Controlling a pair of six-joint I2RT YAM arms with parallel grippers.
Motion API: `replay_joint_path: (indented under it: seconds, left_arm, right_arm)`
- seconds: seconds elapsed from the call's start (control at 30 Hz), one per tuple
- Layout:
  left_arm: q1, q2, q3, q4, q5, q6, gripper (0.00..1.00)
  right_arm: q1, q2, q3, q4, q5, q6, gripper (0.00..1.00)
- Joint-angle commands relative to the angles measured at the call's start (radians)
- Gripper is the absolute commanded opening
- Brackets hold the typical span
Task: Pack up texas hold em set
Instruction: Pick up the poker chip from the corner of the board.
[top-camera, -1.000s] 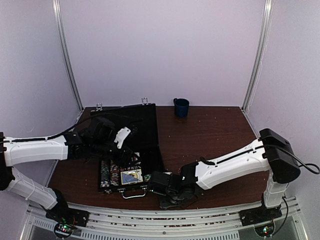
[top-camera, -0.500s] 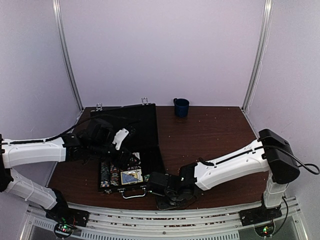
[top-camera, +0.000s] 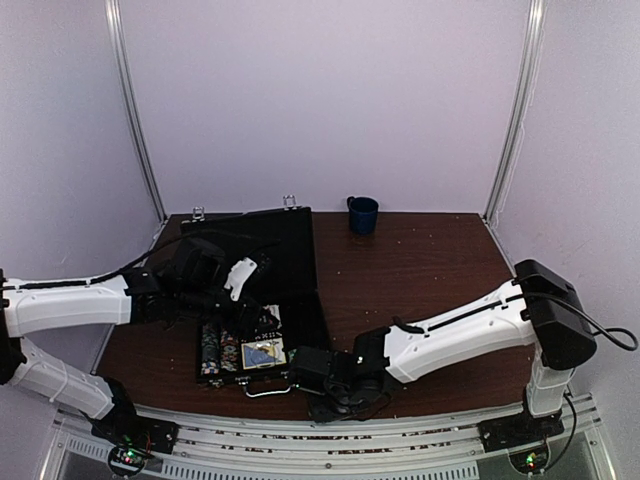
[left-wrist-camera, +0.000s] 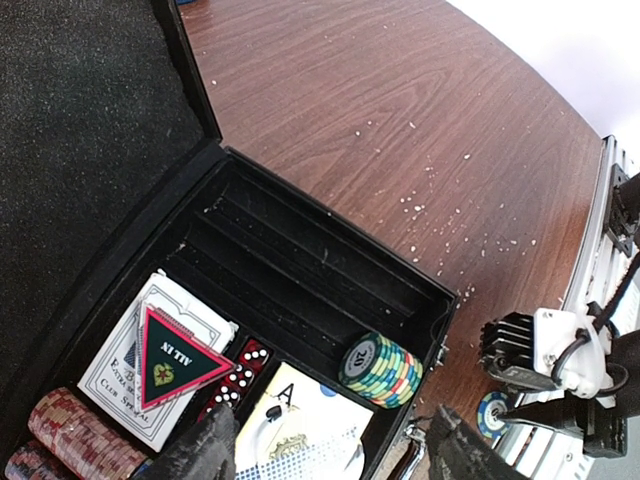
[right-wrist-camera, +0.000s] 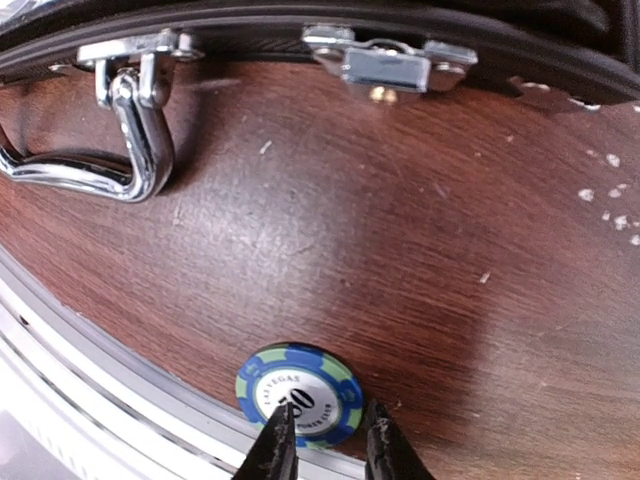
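Left gripper (left-wrist-camera: 335, 452): jaws wide, above open case (left-wrist-camera: 300, 270) containing cards (left-wrist-camera: 130, 360), dice (left-wrist-camera: 240, 372), chip stacks (left-wrist-camera: 380, 368); right gripper (right-wrist-camera: 325, 440): jaws narrow, nothing held, tips at edge of blue chip (right-wrist-camera: 298, 393) lying flat on table (right-wrist-camera: 400, 250) near case handle (right-wrist-camera: 130, 150).

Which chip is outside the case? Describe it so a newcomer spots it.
Find the open black case at the table's left, then the silver handle on its near wall. Right of that handle, by the table edge, one blue-and-green chip lies flat on the wood; the other chips sit inside the case.
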Motion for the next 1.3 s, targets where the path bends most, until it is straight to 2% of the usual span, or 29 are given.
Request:
replay_joint_path:
  seconds: [0.0,0.2,0.27,0.37,0.5,0.7,1.0,1.13,1.27]
  left_arm:
    - [-0.004,-0.040,-0.008,0.043,-0.001,-0.012,0.67]
    - [-0.003,-0.051,-0.011,0.052,-0.022,-0.019,0.67]
    - [-0.003,-0.049,-0.011,0.057,-0.023,-0.026,0.67]
    - [-0.003,-0.040,0.000,0.059,0.012,-0.034,0.67]
    - [-0.004,-0.038,0.012,0.031,0.047,-0.094,0.66]
    - [-0.003,-0.080,-0.040,0.012,0.079,-0.226,0.64]
    - [-0.006,-0.089,-0.100,0.064,0.226,-0.407,0.48]
    - [-0.031,-0.115,-0.172,0.091,0.240,-0.521,0.42]
    - [-0.084,-0.117,-0.214,0.101,0.212,-0.614,0.40]
  right_arm:
    - [0.012,-0.079,0.018,-0.055,0.076,-0.038,0.27]
    - [0.015,-0.146,0.002,-0.035,0.161,-0.230,0.35]
    - [0.013,-0.136,0.000,-0.019,0.151,-0.309,0.38]
    - [-0.007,-0.112,0.015,-0.014,0.084,-0.339,0.39]
    - [-0.032,-0.140,-0.053,0.093,-0.013,-0.278,0.40]
    - [-0.081,-0.221,-0.261,0.432,-0.175,-0.087,0.37]
    - [-0.132,-0.283,-0.399,0.574,-0.200,0.037,0.33]
    - [-0.167,-0.307,-0.458,0.640,-0.212,0.053,0.32]
    - [-0.200,-0.266,-0.496,0.729,-0.273,0.050,0.30]
